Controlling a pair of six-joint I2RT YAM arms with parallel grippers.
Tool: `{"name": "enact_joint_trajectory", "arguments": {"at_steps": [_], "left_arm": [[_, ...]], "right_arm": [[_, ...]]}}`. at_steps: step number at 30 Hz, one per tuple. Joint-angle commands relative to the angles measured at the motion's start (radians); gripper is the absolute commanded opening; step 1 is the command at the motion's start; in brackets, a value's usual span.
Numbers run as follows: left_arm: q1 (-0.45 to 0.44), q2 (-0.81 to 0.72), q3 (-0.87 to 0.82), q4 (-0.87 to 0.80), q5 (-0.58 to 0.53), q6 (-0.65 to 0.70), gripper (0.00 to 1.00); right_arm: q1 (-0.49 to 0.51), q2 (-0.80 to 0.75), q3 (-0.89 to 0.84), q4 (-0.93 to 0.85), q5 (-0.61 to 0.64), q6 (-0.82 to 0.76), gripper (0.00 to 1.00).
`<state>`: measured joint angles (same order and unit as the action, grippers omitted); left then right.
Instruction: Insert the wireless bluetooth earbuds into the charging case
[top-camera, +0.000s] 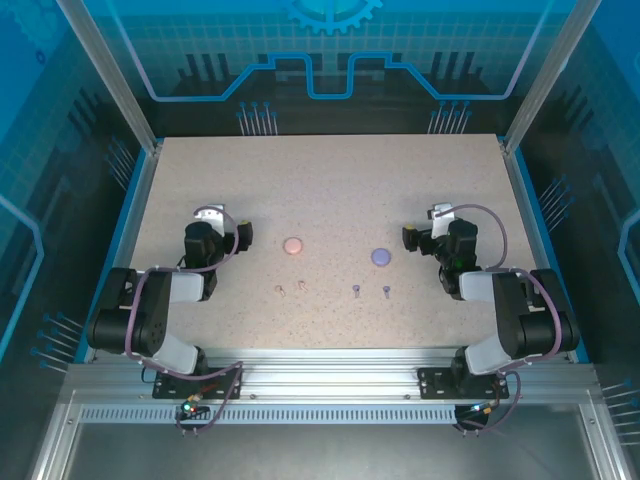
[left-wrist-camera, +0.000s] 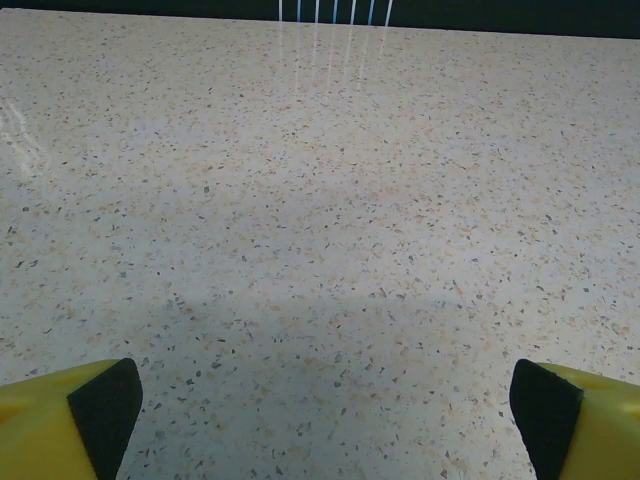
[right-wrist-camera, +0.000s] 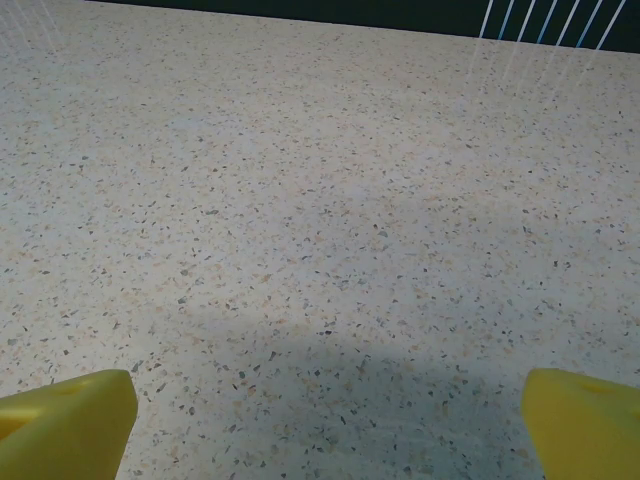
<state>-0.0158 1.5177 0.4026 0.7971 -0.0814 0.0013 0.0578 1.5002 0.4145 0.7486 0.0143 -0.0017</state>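
Earbuds (top-camera: 300, 287): laid near of both cases (top-camera: 293, 245).
Left gripper (left-wrist-camera: 325, 400), right gripper (right-wrist-camera: 325, 410): spread apart, empty.
Approach: one stem to be pinched lightly.

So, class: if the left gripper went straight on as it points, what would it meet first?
The left gripper faces bare speckled beige tabletop; the way looks free to the far edge.
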Motion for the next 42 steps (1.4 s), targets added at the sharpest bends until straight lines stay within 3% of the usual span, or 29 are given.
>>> {"name": "enact_joint_trajectory", "arguments": {"at_steps": [1,19,21,24,30,36,40,42], "left_arm": [[0.002,0.003,0.006,0.011,-0.002,-0.001,0.99],[0.007,0.002,0.006,0.007,0.008,-0.002,0.99],[0.005,-0.026,0.002,-0.004,0.010,-0.001,0.98],[0.004,-0.100,0.039,-0.129,-0.033,-0.014,0.99],[0.001,-0.241,0.147,-0.426,-0.044,-0.094,0.99],[-0.017,-0.329,0.294,-0.729,0.090,-0.367,0.99],[-0.052,-0.286,0.403,-0.900,0.198,-0.617,0.99],[-0.090,-0.263,0.415,-0.909,0.231,-0.691,0.99]], "right_arm": [[-0.012,0.005,0.020,0.000,-0.011,-0.014,1.00],[-0.020,0.000,0.020,0.000,-0.003,0.001,1.00],[-0.013,-0.069,0.062,-0.126,0.055,0.017,1.00],[-0.013,-0.194,0.188,-0.453,0.078,0.091,1.00],[-0.031,-0.305,0.439,-0.982,0.199,0.435,1.00],[-0.010,-0.240,0.640,-1.317,-0.027,0.502,0.95],[0.081,-0.183,0.678,-1.421,-0.062,0.621,0.91],[0.137,-0.135,0.694,-1.457,-0.036,0.672,0.90]]}}
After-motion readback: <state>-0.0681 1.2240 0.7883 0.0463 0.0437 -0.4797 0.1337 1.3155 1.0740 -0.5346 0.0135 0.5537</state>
